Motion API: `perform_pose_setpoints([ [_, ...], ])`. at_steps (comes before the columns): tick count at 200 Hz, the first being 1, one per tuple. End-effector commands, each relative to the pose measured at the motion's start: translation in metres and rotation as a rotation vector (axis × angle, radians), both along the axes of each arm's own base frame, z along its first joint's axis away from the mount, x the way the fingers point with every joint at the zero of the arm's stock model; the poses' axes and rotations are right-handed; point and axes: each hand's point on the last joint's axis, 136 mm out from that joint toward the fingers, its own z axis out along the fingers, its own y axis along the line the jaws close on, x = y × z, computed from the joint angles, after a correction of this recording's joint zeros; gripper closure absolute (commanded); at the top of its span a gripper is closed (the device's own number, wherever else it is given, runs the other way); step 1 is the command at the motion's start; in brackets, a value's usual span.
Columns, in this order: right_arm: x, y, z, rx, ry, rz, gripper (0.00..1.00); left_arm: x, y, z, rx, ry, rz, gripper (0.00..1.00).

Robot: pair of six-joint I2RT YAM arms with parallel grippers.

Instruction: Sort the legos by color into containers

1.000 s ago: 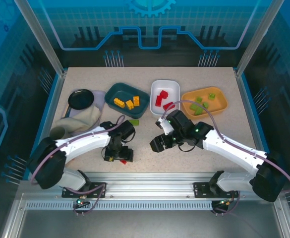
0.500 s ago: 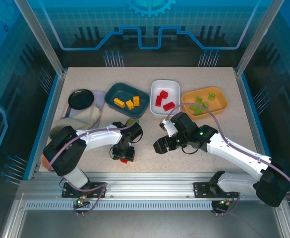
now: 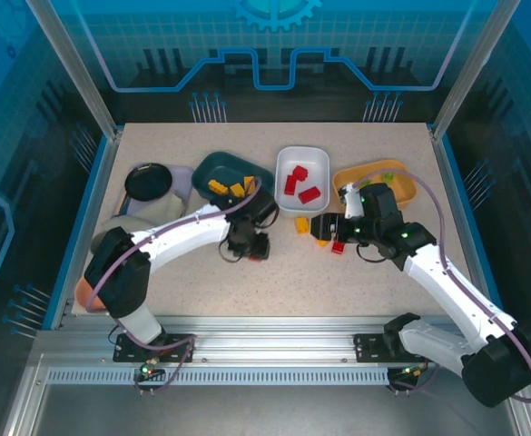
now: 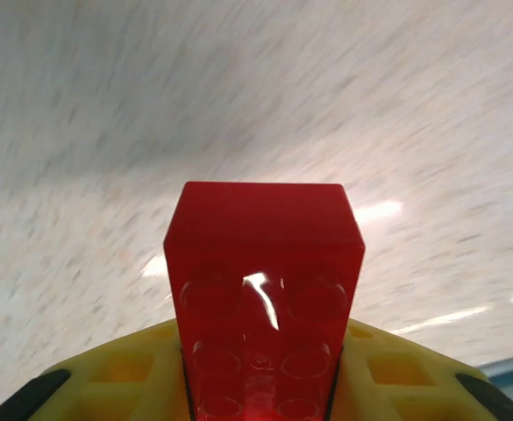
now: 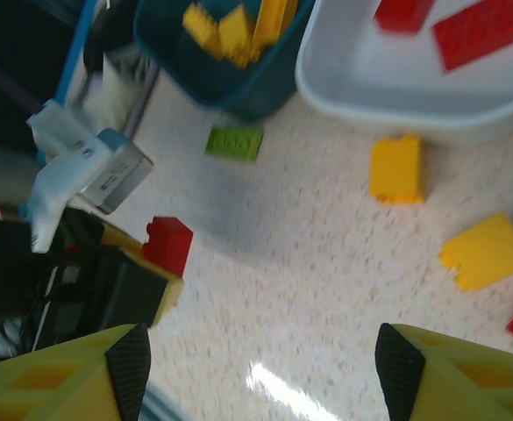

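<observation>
My left gripper (image 3: pixel 258 247) is shut on a red lego (image 4: pixel 265 298), which stands out past its yellow fingers (image 4: pixel 116 377); the same red lego (image 5: pixel 168 246) shows in the right wrist view, just above the table. My right gripper (image 5: pixel 265 377) hangs open over bare table in front of the white tray (image 3: pixel 303 149). Two yellow legos (image 5: pixel 396 167) (image 5: pixel 488 252) and a red one (image 3: pixel 338 246) lie near it. A green lego (image 5: pixel 234 142) lies by the teal tray (image 3: pixel 206 163), which holds yellow legos. Three red legos lie in the white tray. My right arm partly covers the orange tray (image 3: pixel 406 186).
A black round dish (image 3: pixel 149 182) and a pale crumpled cloth (image 3: pixel 152 218) sit at the back left. The metal rail (image 3: pixel 265 322) runs along the table's near edge. Blue walls close in both sides.
My left gripper shut on the red lego near the front edge and carried it back and right toward the trays. My right arm swung right and back, in front of the white and orange trays.
</observation>
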Motion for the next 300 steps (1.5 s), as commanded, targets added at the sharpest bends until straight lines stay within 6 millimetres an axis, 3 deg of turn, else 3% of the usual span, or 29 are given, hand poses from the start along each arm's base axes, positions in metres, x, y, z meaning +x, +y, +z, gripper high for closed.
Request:
perform_pose_setpoints([
  [1,0.037,-0.009,0.045,0.077,-0.118,-0.136,0.29,0.028,-0.023,0.016,-0.086,0.014,0.045,0.66],
  [34,0.068,-0.023,0.056,0.102,-0.144,-0.269,0.29,0.081,-0.056,0.036,-0.177,-0.01,0.074,0.66],
  [57,0.084,-0.028,0.058,0.122,-0.124,-0.312,0.29,0.112,-0.073,0.035,-0.219,0.013,0.117,0.67],
  [82,0.09,-0.031,0.056,0.094,-0.11,-0.311,0.29,0.143,-0.087,0.03,-0.268,0.061,0.233,0.68],
  [113,0.091,-0.036,0.047,0.079,-0.082,-0.306,0.29,0.167,-0.105,0.022,-0.311,0.112,0.353,0.69],
  [144,0.094,-0.041,0.033,0.082,-0.027,-0.308,0.28,0.176,-0.11,0.008,-0.319,0.16,0.479,0.71],
  [191,0.099,-0.044,0.031,0.082,-0.014,-0.306,0.28,0.181,-0.11,-0.012,-0.322,0.226,0.653,0.71],
  [200,0.099,-0.044,0.029,0.078,-0.007,-0.303,0.28,0.18,-0.111,-0.014,-0.324,0.243,0.676,0.68],
  [218,0.099,-0.045,0.028,0.071,0.001,-0.299,0.28,0.18,-0.111,-0.013,-0.33,0.253,0.712,0.54],
  [245,0.098,-0.045,0.027,0.056,0.005,-0.288,0.27,0.182,-0.109,-0.001,-0.349,0.246,0.745,0.34],
  [279,0.094,-0.046,0.038,0.026,-0.03,-0.254,0.27,0.192,-0.115,0.037,-0.433,0.17,0.725,0.32],
  [300,0.086,-0.048,0.045,-0.021,-0.065,-0.221,0.28,0.189,-0.104,0.066,-0.43,0.103,0.687,0.31],
])
